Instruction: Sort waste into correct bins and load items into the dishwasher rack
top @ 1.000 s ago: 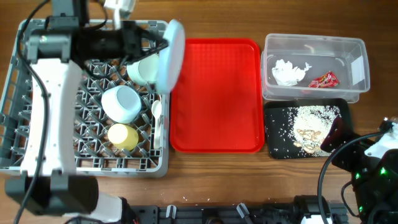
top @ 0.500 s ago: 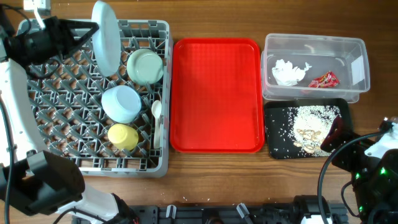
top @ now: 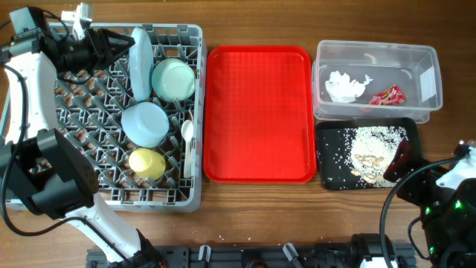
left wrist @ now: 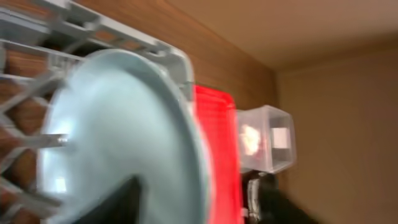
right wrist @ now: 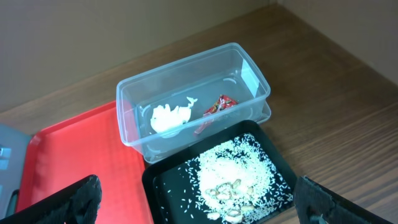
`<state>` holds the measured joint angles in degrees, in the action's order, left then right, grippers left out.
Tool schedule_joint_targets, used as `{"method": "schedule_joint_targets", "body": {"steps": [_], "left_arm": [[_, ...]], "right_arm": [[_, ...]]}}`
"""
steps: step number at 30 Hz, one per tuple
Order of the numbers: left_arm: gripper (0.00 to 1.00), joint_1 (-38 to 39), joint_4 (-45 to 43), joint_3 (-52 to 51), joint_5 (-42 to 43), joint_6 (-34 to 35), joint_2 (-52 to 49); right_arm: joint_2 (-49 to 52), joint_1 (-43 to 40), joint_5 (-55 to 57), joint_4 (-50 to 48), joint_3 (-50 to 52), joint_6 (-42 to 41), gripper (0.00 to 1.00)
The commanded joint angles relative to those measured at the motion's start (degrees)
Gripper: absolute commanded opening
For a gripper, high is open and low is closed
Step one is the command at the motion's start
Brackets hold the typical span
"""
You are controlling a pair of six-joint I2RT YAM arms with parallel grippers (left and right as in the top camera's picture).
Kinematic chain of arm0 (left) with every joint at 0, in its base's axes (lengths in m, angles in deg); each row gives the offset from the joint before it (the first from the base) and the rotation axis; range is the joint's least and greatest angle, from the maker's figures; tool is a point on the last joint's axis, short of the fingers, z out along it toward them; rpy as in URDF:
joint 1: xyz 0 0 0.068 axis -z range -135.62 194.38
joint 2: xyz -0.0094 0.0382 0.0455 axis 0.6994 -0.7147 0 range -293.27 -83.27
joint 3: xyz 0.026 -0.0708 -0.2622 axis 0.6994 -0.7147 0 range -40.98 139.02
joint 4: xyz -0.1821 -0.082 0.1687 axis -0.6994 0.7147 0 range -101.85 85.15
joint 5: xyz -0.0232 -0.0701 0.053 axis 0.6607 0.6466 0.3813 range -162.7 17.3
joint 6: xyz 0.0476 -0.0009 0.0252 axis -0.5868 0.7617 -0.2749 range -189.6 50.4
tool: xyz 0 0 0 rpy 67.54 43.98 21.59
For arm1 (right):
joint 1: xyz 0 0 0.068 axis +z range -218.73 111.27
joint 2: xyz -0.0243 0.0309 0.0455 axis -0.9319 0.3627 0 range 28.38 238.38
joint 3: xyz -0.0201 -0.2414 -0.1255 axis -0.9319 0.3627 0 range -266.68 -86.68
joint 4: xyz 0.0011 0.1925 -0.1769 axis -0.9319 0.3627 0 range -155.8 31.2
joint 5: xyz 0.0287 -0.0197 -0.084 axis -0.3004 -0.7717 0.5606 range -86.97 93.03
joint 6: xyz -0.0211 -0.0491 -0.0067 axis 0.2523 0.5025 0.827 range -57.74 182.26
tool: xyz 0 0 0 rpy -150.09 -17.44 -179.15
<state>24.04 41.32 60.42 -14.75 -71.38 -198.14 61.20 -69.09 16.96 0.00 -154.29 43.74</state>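
The dishwasher rack (top: 44,179) is the biggest thing on the tabletop (top: 245,216). The left hand (top: 126,46) reaches in along its top row. The red tray (top: 258,112) lies bare, well off beyond that hand's fingertips. It looks to have been the place the things came from, so little seems left to do.

Past the red tray sit the clear tub (top: 375,52) and the black tray (top: 327,175), side by side. Both lie straight ahead of the right hand (right wrist: 196,186). That hand hangs apart from them with its fingers spread wide and holds nothing.

The pale blue plate (top: 140,53) stands on edge right at the left hand's fingertips, and that hand is letting go of its rim. The wrist view is blurred, but a dark finger lies against the near face. Upright suits the pegs: a plate slots between them and takes little room. The grip is opening, leaving the pegs to bear it.

Just beyond the plate from the hand is the pale green bowl (top: 173,80). The pale blue bowl (top: 145,123) and the yellow cup (top: 147,162) sit in the rows further off. Each is seated among pegs. The white cutlery (top: 187,145) lies along the rack's edge beside them.

The dry waste, the napkin (top: 346,85) and the red wrapper (top: 387,94), is in the tub. The rice scraps (top: 368,145) are kept apart in the black tray.
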Motion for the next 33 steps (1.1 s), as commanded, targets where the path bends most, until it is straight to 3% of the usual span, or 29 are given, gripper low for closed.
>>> {"method": "schedule_joint_targets", "body": {"steps": [1,2,5,10,14,22,25,29,31,33], "left_arm": [[0.91,0.1,-0.5,-0.1,-6.7,-0.3,-0.4],[1.0,0.1,-0.7,-0.1,-6.2,0.6,-0.1],[1.0,-0.2,-2.0,-0.1,-5.9,4.4,3.0],[1.0,-0.5,-2.6,-0.1,-6.0,14.9,17.2],[1.0,-0.4,-2.6,-0.1,-6.0,14.9,23.8],[1.0,-0.4,-2.6,-0.1,-6.0,14.9,24.7],[1.0,-0.5,-2.6,-0.1,-6.0,14.9,24.7],[1.0,-0.4,-2.6,-0.1,-6.0,14.9,24.7],[1.0,-0.4,-2.6,-0.1,-6.0,14.9,24.7],[1.0,-0.4,-2.6,-0.1,-6.0,14.9,24.7]], "right_arm": [[-0.1,0.1,-0.3,-0.1,0.1,0.4,1.0],[-0.1,0.1,-0.3,-0.1,0.1,0.4,1.0],[-0.1,0.1,-0.3,-0.1,0.1,0.3,1.0],[-0.1,0.1,-0.3,-0.1,0.1,0.3,1.0],[-0.1,0.1,-0.3,-0.1,0.1,0.3,1.0],[-0.1,0.1,-0.3,-0.1,0.2,0.4,1.0],[-1.9,0.2,5.8,-0.1,0.4,6.9,1.0],[-5.7,1.3,5.9,1.9,2.0,7.4,1.0],[-9.5,2.8,3.6,-4.5,5.9,11.4,1.0],[-15.7,4.7,-3.1,-19.8,13.3,17.1,1.0]]}}
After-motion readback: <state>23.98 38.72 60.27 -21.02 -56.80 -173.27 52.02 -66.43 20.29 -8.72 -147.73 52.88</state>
